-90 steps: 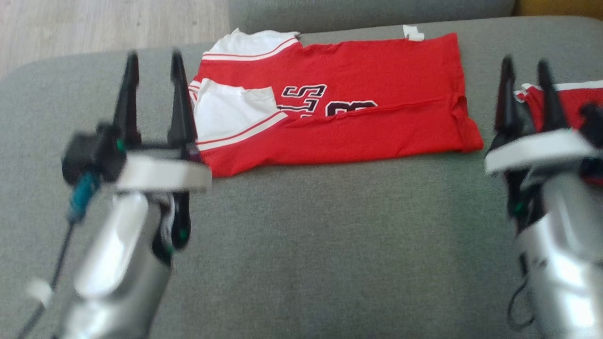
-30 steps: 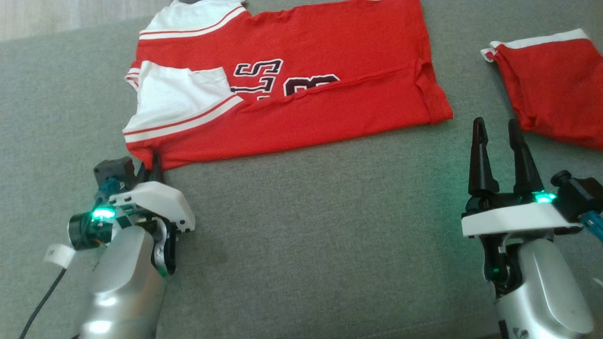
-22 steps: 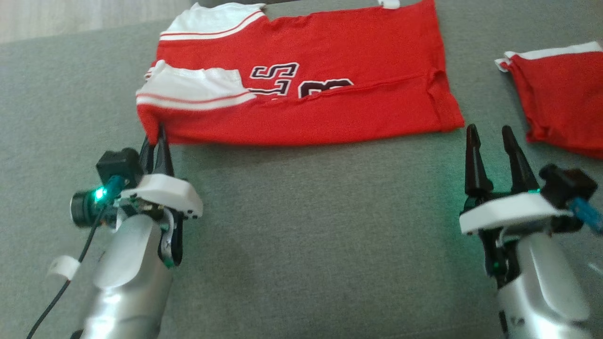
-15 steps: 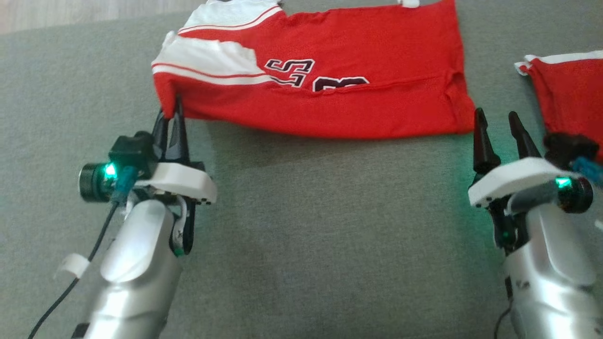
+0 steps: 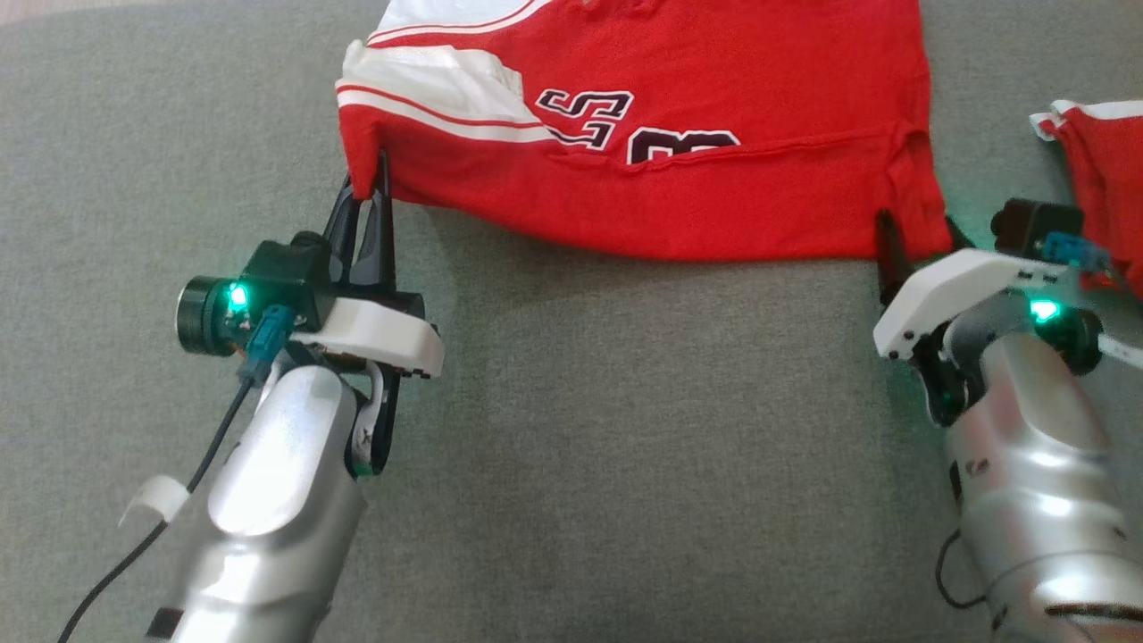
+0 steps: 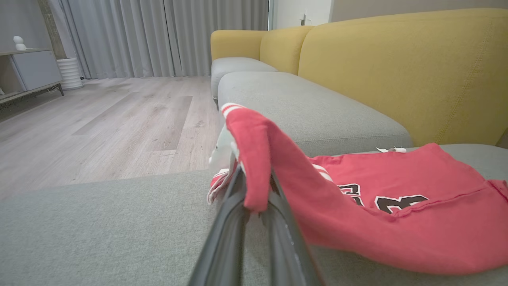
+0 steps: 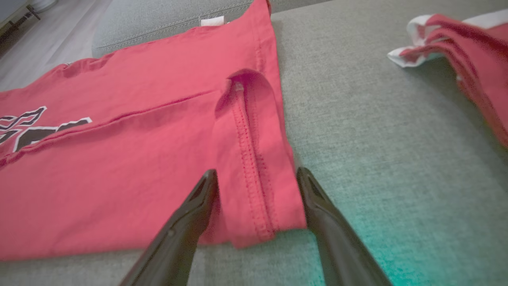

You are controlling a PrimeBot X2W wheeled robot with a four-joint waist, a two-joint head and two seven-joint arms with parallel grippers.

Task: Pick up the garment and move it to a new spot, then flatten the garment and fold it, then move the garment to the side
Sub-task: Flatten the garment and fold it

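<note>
One near corner of the red jersey (image 5: 714, 107), raised, is pinched by the left gripper (image 6: 256, 194), while the right gripper (image 7: 256, 172) stands wide astride the other corner, near a second garment (image 5: 1103, 170).

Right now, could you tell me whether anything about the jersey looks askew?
Yes: on the red jersey, the hem is flipped into a curled flap ahead of the open right pincer, so that edge isn't flat. One corner hangs bunched in the shut left pincer.
</note>
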